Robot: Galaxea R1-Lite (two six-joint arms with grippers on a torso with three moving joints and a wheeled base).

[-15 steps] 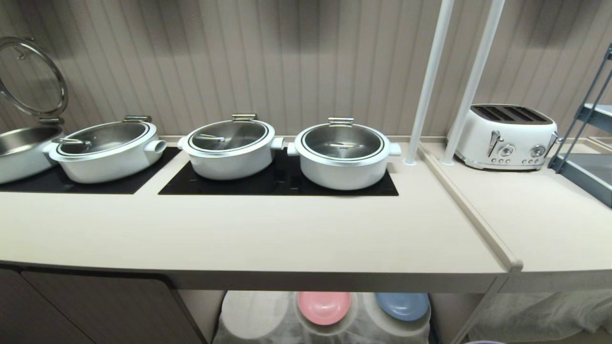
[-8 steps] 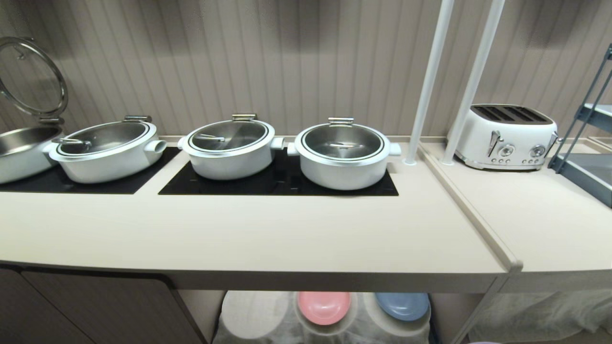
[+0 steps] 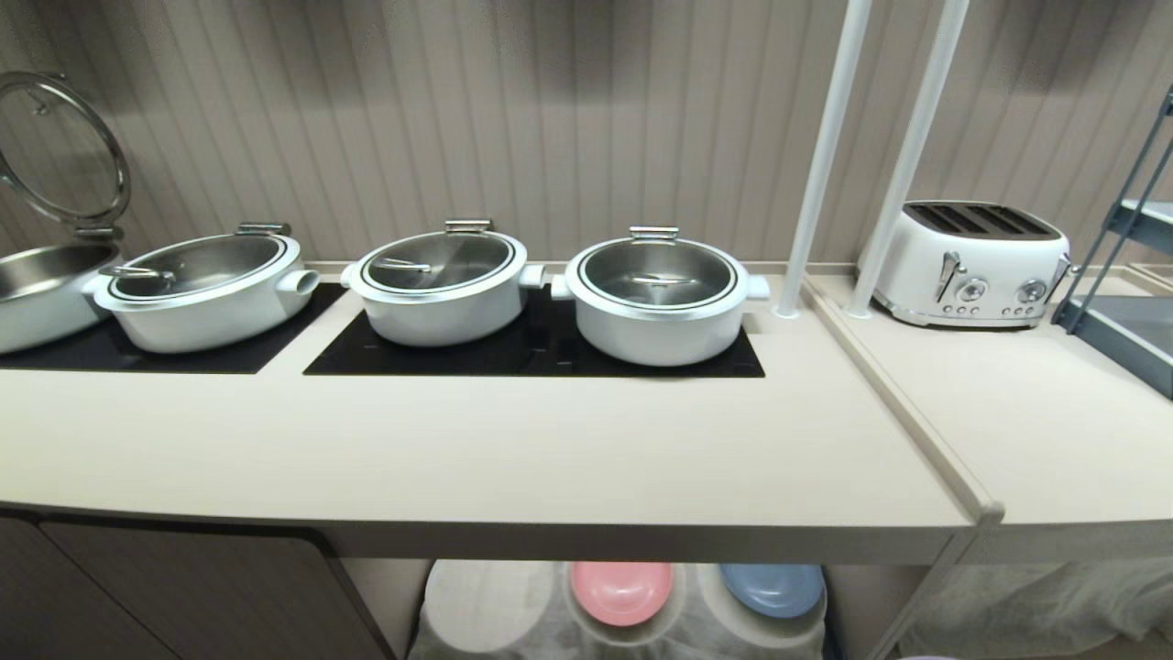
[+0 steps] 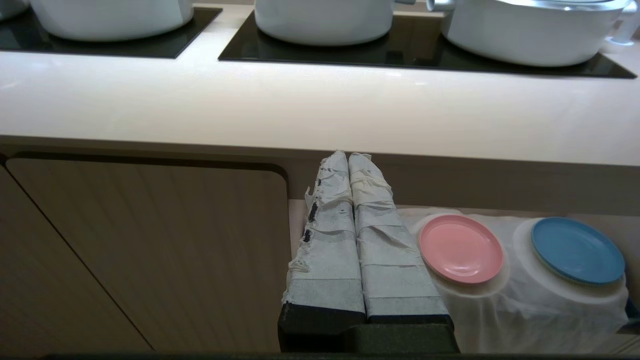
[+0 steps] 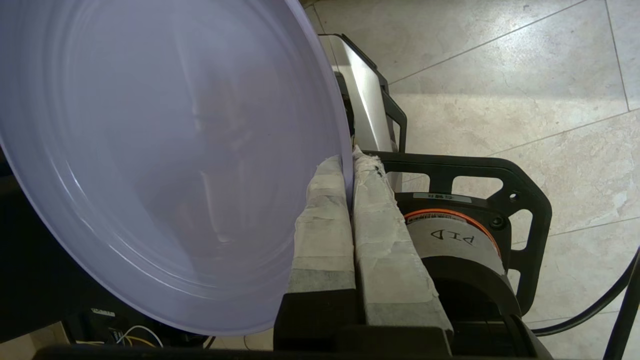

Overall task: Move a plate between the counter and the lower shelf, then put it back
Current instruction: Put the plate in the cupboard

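The lilac plate (image 5: 165, 165) is held roughly level in the right wrist view, its rim pinched between the tape-wrapped fingers of my right gripper (image 5: 348, 160), over the robot base and the tiled floor. A faint lilac sliver of it may show at the head view's bottom edge. The beige counter (image 3: 513, 458) with its black hob panels stretches across the head view. Below it the lower shelf (image 4: 520, 310), draped in white cloth, carries a pink plate (image 4: 461, 248) and a blue plate (image 4: 577, 250). My left gripper (image 4: 348, 156) is shut and empty, parked before the counter's front edge.
Three lidded white pots (image 3: 655, 293) sit on the hobs, and a further pot (image 3: 37, 289) with a raised lid at far left. Two white poles (image 3: 820, 156), a white toaster (image 3: 971, 261) and a grey rack (image 3: 1132, 284) stand to the right. A cabinet door (image 4: 140, 250) is left of the shelf.
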